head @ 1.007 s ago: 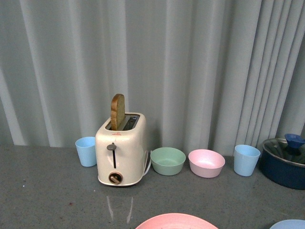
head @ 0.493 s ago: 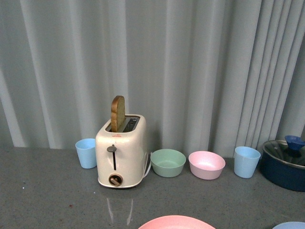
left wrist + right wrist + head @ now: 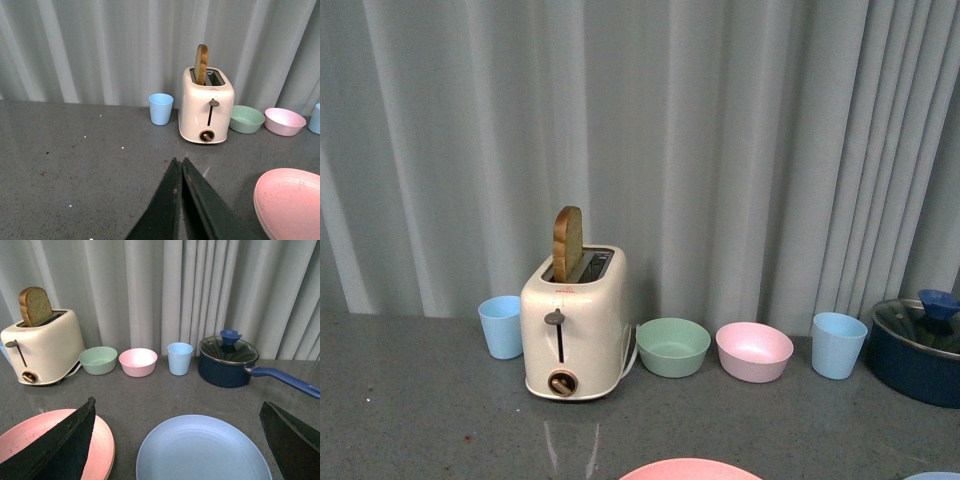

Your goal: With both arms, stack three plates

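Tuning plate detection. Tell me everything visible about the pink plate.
The pink plate is large, round and shallow, matte like plastic, with faint dark specks on its face. It lies flat on the robot's side of the toaster, left of the light blue plate with a gap between. A paler edge under its rim may be another plate. Every view crops it.

Pink plate and light blue plate are showing plain, toaster is showing cream, toast brown, saucepan navy, bench is reading dark grey with pale flecks.
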Motion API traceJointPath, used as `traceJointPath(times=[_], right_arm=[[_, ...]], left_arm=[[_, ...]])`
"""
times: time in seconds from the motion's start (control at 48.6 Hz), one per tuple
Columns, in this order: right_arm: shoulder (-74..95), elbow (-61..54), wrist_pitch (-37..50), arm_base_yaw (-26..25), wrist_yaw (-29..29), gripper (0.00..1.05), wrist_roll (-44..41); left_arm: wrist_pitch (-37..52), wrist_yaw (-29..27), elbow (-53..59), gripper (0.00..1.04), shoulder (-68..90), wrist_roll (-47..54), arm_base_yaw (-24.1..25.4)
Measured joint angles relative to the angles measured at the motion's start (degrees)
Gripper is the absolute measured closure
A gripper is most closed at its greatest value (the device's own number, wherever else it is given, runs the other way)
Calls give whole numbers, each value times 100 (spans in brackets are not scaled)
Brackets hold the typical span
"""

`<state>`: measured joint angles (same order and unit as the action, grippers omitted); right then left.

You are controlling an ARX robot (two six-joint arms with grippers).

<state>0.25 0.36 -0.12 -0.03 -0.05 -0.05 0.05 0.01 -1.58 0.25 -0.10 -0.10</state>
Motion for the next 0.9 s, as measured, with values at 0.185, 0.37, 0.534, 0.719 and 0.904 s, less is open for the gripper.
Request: traceJointPath(times=[0.185, 0.37, 0.534, 0.719, 0.904], right_arm=[[0, 0, 0, 0, 0, 7, 0], [0, 0, 0, 0, 0, 7, 0], [260, 186, -448, 153, 719, 7, 166], [2924, 944, 682, -992, 841, 7, 256], [5735, 2072, 1779, -2267, -483, 7, 400]], left_arm=[[-2, 0, 0, 63, 0, 0, 0], [-2, 0, 0, 25, 0, 0, 0], [-2, 0, 0, 6, 0, 4, 0], [-2, 0, 0, 7, 0, 2, 0], [-2, -2, 0, 7, -2, 2, 0]])
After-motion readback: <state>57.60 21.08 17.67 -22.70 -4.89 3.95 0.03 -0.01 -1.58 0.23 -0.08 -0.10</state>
